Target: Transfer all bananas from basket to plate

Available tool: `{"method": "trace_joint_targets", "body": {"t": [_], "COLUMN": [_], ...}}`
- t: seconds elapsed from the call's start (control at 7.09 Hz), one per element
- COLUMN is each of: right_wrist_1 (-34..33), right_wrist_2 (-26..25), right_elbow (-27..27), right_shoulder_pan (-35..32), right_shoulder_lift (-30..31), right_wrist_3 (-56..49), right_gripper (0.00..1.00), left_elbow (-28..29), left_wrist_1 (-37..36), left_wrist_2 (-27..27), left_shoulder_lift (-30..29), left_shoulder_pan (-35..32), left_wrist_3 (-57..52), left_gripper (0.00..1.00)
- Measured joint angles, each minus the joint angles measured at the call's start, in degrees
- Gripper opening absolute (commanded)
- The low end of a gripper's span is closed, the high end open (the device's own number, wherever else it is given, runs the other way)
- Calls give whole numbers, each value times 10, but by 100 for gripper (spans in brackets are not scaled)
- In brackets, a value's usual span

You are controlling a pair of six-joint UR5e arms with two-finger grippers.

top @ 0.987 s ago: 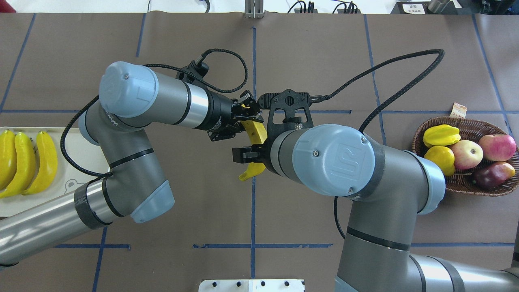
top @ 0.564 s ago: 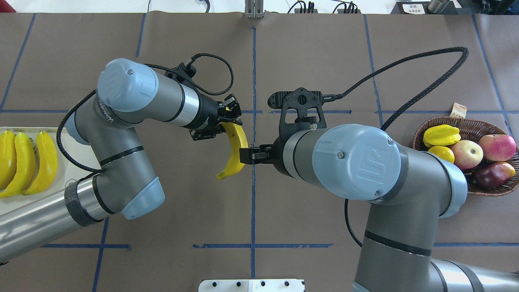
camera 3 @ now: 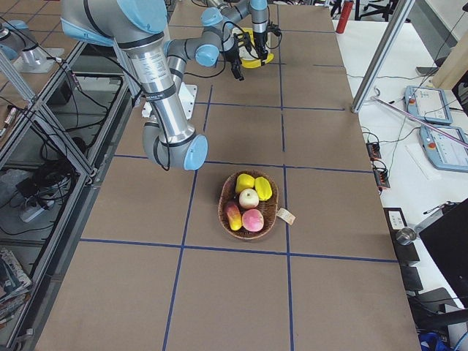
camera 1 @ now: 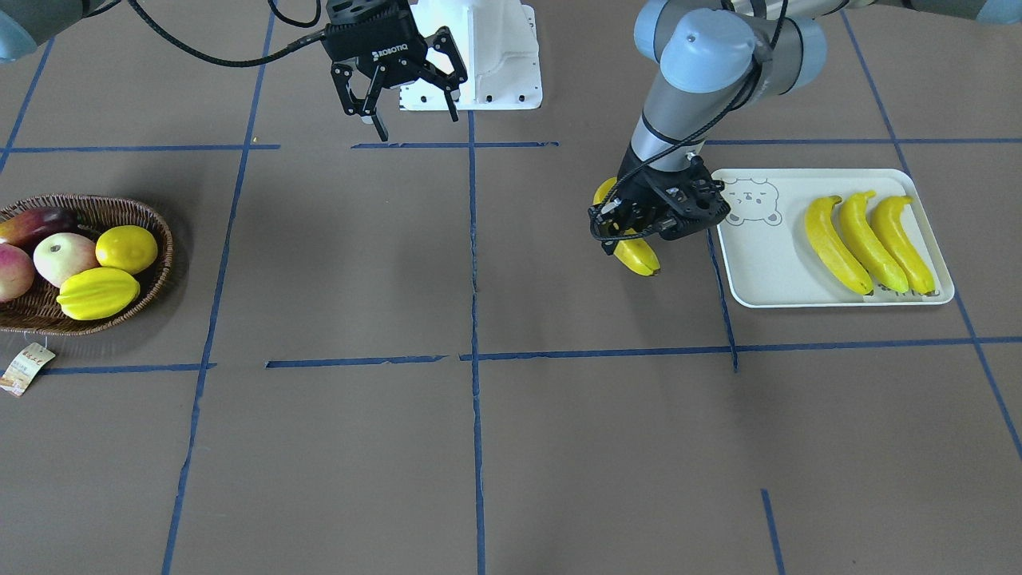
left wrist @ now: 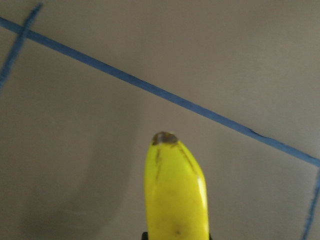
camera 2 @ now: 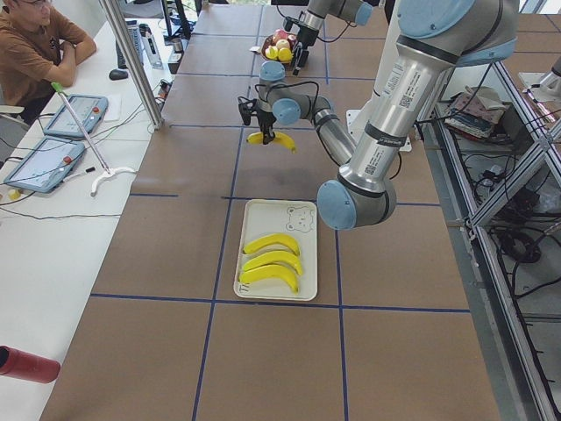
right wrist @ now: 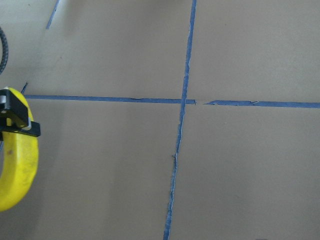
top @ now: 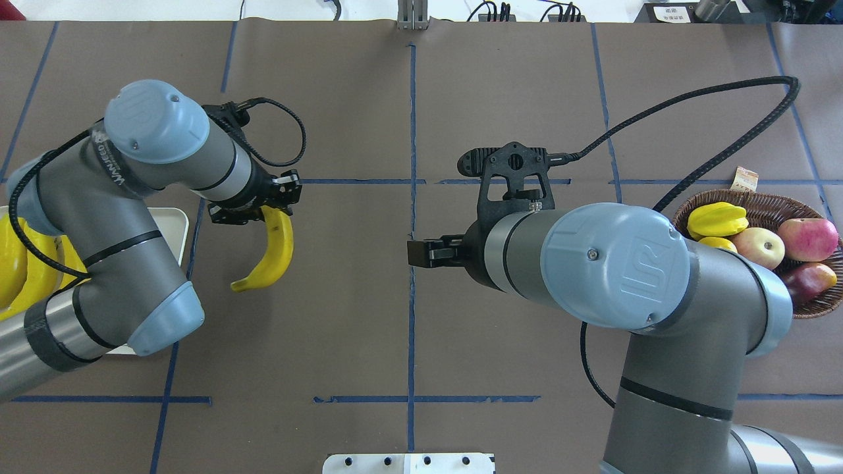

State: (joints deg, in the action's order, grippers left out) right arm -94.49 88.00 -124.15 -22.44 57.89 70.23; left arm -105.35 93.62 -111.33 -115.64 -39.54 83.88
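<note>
L gripper point(top: 275, 203), clamping banana point(top: 273, 253), moved toward arm-hidden plate point(top: 176, 227); R gripper point(camera 1: 417, 121) gaping, empty.

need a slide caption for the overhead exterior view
Left gripper holds a banana just short of the plate; right gripper hangs empty.

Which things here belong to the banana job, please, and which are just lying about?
Job: curved yellow banana in the left end effector; three yellow bananas on off-white rectangular plate; brown wicker basket.
Lying about: ridged yellow starfruit; round lemon; apples.
</note>
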Motion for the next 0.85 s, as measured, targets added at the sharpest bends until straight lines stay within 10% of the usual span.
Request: {"method": "trace_joint_targets", "body": {"t": [0.85], "right_wrist_1": [0], "right_wrist_2": [-3], "right_elbow": [4], "right_shoulder_pan": [1], "right_shoulder_lift": [7], "right_wrist_3": [0], "right_gripper": [100], "left_elbow": [4], "left_wrist_1": [-17], "left_wrist_2": [-4], "left_shoulder_lift": [136], "left_shoulder_pan": [-62], "left_wrist_3": [-128], "left_gripper": [0]}}
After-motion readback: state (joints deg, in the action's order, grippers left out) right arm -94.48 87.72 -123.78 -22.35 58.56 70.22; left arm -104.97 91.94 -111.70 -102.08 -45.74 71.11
